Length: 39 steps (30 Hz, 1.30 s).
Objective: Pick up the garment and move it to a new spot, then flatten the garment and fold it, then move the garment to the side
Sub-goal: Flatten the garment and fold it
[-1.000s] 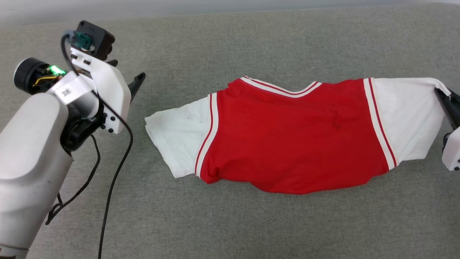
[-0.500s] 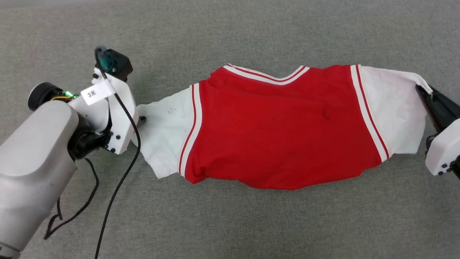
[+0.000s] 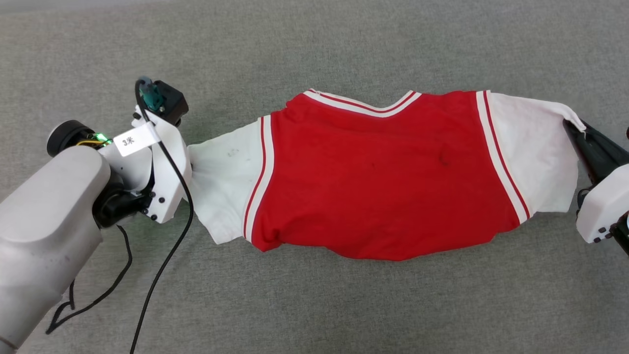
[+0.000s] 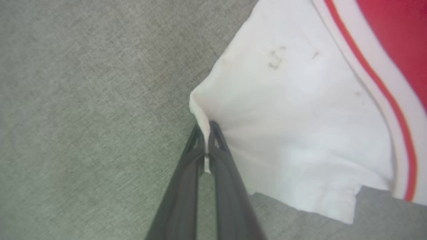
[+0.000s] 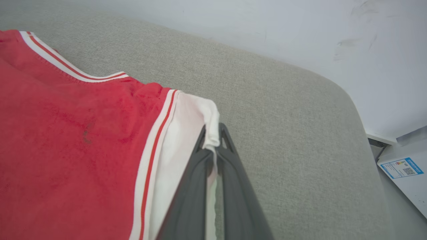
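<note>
Nearest me the grey cloth table lies bare below the hem, a wide strip to move in, crossed only by a black cable trailing from my left arm. My left jaws are closed on the corner of the left white sleeve, with cloth pinched between the dark fingers. My right jaws grip the upper corner of the right sleeve. Between them the garment lies on the table, plain red side up. Its long axis runs left to right, sleeve to sleeve, and its neckline points away from me. Beyond it is more bare grey. The right wrist view shows the table's rounded far edge and a white wall.
</note>
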{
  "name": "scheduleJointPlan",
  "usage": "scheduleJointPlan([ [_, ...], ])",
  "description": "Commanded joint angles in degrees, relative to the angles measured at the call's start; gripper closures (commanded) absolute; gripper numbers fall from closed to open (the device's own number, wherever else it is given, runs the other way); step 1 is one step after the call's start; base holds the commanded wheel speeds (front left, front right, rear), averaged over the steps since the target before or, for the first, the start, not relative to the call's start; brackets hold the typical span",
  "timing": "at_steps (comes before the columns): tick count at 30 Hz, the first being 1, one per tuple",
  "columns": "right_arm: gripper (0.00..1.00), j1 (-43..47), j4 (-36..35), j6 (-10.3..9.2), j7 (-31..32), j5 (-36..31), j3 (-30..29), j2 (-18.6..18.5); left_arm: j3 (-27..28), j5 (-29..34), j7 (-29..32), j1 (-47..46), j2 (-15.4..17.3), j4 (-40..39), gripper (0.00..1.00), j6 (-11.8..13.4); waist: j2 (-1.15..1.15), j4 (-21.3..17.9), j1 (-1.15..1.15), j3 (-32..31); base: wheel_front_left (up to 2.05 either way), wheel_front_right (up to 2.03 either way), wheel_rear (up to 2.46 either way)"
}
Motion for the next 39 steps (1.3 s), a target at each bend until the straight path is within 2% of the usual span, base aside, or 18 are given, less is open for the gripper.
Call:
scheduleJointPlan([
  [1, 1.0, 0.3, -0.1, -0.08, -0.4, -0.3, -0.2, 0.2, -0.6, 0.1, -0.1, 1.5, 0.2, 0.7, 1.0, 0.0, 0.0, 0.3, 0.0, -0.5, 0.0, 0.0, 0.0],
  [11, 1.0, 0.0, -1.0, -0.08, -2.0, -1.0, -1.6, -1.3, 1.8, 3.7, -20.0, -0.5, 2.4, -4.4, 1.0, 0.1, 0.0, 2.0, 0.0, -6.6, 0.0, 0.0, 0.0],
  [16, 1.0, 0.2, -2.8, -0.08, -1.8, -1.1, -2.7, -2.7, 4.4, 6.1, -27.3, -0.5, 4.4, -9.4, 1.0, 2.9, 0.0, 3.2, 0.0, -9.7, 0.0, 0.0, 0.0],
  [22, 1.0, -1.5, -6.3, -0.08, -0.9, -0.8, -4.6, -4.6, 7.2, 8.4, -30.5, -1.8, 7.3, -17.0, 1.0, 7.2, 0.0, 4.3, 0.0, -12.2, 0.0, 0.0, 0.0],
  [29, 1.0, -5.6, -9.9, -0.08, 0.5, -0.2, -6.5, -6.2, 10.6, 9.6, -31.4, -4.7, 8.9, -23.3, 1.0, 11.5, 0.0, 4.8, 0.0, -14.1, 0.0, 0.0, 0.0],
  [33, 1.0, -9.1, -10.9, -0.08, 1.2, 0.4, -6.8, -6.9, 11.9, 10.3, -31.7, -6.8, 9.2, -24.5, 1.0, 12.6, 0.0, 4.7, 0.0, -14.6, 0.0, 0.0, 0.0],
  [39, 1.0, -14.8, -10.4, -0.08, 2.1, 0.9, -6.2, -7.9, 12.5, 11.2, -31.3, -11.0, 7.9, -24.0, 1.0, 12.2, 0.0, 4.9, 0.0, -14.1, 0.0, 0.0, 0.0],
])
